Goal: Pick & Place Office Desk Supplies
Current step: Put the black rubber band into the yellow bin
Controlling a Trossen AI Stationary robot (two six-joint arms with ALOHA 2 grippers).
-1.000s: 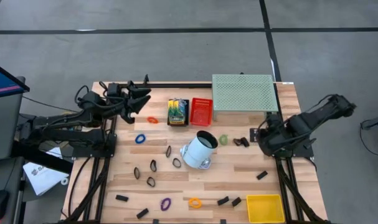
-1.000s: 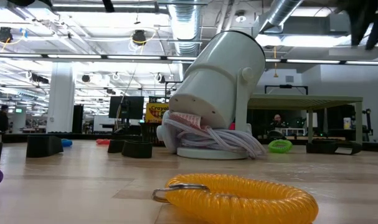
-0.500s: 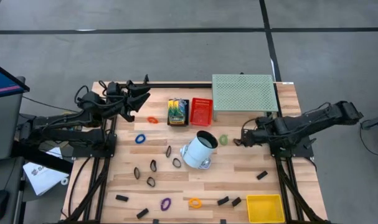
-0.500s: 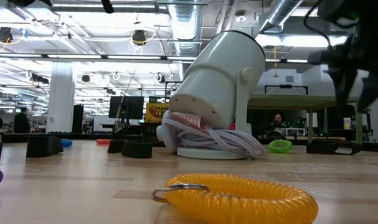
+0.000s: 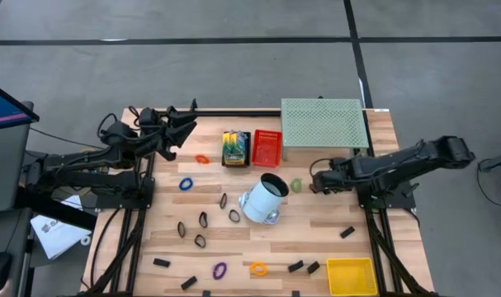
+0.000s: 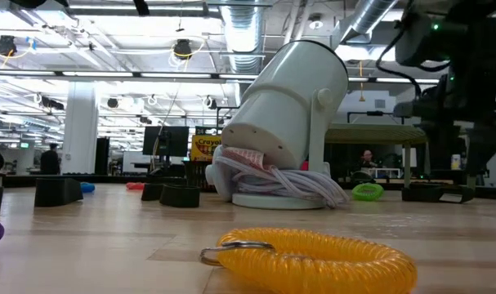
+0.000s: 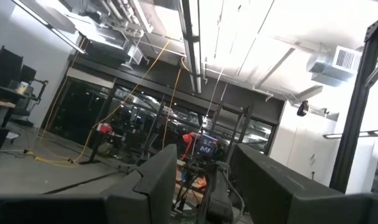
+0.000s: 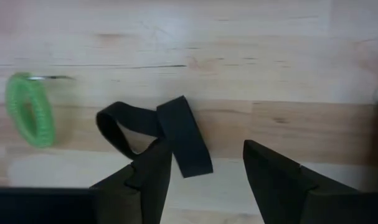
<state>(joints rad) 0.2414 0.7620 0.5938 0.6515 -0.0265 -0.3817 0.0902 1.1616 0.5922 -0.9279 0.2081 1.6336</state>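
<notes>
Black bands (image 8: 154, 134) under right gripper (image 8: 207, 171), spread, seemingly not gripping.

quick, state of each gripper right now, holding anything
Left gripper: open, empty, raised at the table's far left corner.
Right gripper: open, empty, over the black bands beside the green ring.
</notes>
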